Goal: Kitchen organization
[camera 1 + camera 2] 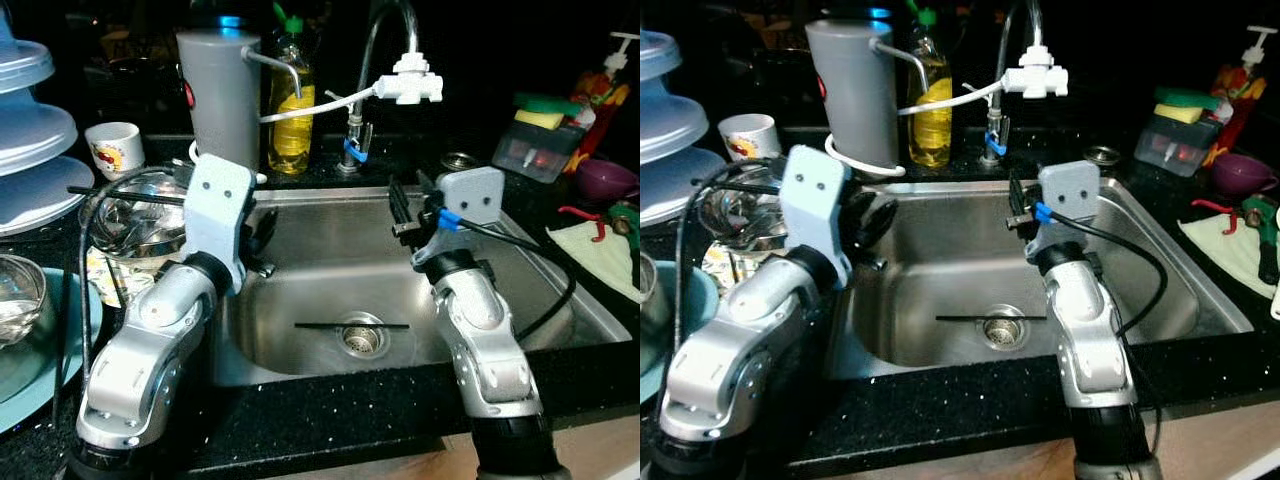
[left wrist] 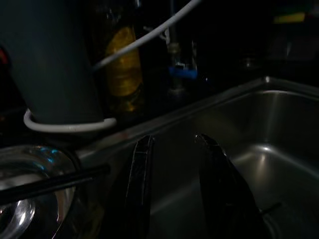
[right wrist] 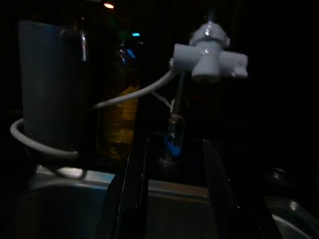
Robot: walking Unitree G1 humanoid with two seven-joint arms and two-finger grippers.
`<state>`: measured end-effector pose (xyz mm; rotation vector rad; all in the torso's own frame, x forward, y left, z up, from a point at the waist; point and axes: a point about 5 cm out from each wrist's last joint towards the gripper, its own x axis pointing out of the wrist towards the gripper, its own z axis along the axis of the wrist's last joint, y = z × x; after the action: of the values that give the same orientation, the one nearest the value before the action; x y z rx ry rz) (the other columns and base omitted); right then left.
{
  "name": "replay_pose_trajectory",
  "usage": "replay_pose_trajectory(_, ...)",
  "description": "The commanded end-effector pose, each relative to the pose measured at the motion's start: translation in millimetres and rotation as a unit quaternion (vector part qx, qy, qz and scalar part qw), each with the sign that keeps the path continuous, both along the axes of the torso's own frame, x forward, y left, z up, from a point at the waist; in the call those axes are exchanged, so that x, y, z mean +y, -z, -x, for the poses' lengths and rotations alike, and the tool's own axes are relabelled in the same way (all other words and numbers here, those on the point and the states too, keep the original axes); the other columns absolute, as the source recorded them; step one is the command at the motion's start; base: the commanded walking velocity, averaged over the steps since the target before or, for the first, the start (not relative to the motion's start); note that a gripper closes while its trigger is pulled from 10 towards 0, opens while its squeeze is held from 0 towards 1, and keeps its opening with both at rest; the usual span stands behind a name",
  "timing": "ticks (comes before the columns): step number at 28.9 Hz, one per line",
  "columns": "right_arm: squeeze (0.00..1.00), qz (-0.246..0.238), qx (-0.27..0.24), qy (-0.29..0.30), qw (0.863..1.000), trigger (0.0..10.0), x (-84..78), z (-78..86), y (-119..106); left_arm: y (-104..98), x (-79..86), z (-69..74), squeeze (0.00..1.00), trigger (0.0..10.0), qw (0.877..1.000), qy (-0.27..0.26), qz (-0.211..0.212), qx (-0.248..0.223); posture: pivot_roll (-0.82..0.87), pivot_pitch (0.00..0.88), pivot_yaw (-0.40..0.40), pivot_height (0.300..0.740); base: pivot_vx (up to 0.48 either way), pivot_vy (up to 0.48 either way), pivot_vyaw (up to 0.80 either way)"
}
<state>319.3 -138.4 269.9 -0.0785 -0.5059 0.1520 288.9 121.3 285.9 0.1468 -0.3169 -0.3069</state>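
I have both arms raised over the steel sink [image 1: 560, 290], nothing held. My left gripper [image 2: 172, 189] hangs above the sink's left edge with its two fingers apart and empty; my right gripper [image 3: 172, 194] sits over the basin's rear half, fingers likewise spread, aimed at the tap.

In the basin a single black chopstick [image 1: 350, 325] lies flat across the drain [image 1: 362, 338]. I judge this the item to clear. To lift it well, I would lower one gripper straight down, fingers astride the stick away from the drain grate, and close slowly, since a thin rod on wet steel will roll.

Left of the sink, a steel bowl [image 1: 135, 225] has another black stick [image 1: 125, 195] across its rim. Behind stand a mug [image 1: 115, 148], a grey cylinder [image 1: 218, 95] with white hose, and a bottle of yellow liquid [image 1: 291, 110]. Far right, a clear tray [image 1: 537, 150] holds sponges.
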Motion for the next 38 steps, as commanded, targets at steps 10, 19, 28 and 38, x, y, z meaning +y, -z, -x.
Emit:
replay_pose_trajectory(10, 0.0, -0.024, 0.035, -0.013, 0.999, 10.0, -2.2, 11.6, -6, -13, -9.6, 3.4, 0.0, 10.0, 1.0, 0.013, 0.009, -0.021, -0.04, 0.099, -0.049, 0.74, 0.0, 0.0, 0.0)
replay_pose_trajectory(19, 0.0, -0.019, 0.046, -0.025, 0.998, 10.0, 1.6, 15.4, -8, -12, -8.2, 3.6, 0.0, 10.0, 1.0, 0.014, 0.014, -0.02, -0.04, 0.099, -0.051, 0.74, 0.0, 0.0, 0.0)
replay_pose_trajectory(28, 0.0, -0.009, 0.059, -0.029, 0.998, 10.0, 5.1, 19.7, -8, -11, -9.3, 4.9, 0.0, 10.0, 0.999, 0.021, 0.016, -0.023, -0.05, 0.09, -0.051, 0.74, -0.157, 0.0, 0.0)
replay_pose_trajectory(38, 0.0, -0.008, 0.073, -0.028, 0.997, 10.0, 5.6, 22.4, -7, -12, -9.8, 5.3, 0.0, 10.0, 0.999, 0.023, 0.019, -0.022, -0.05, 0.088, -0.051, 0.74, -0.349, 0.0, 0.0)
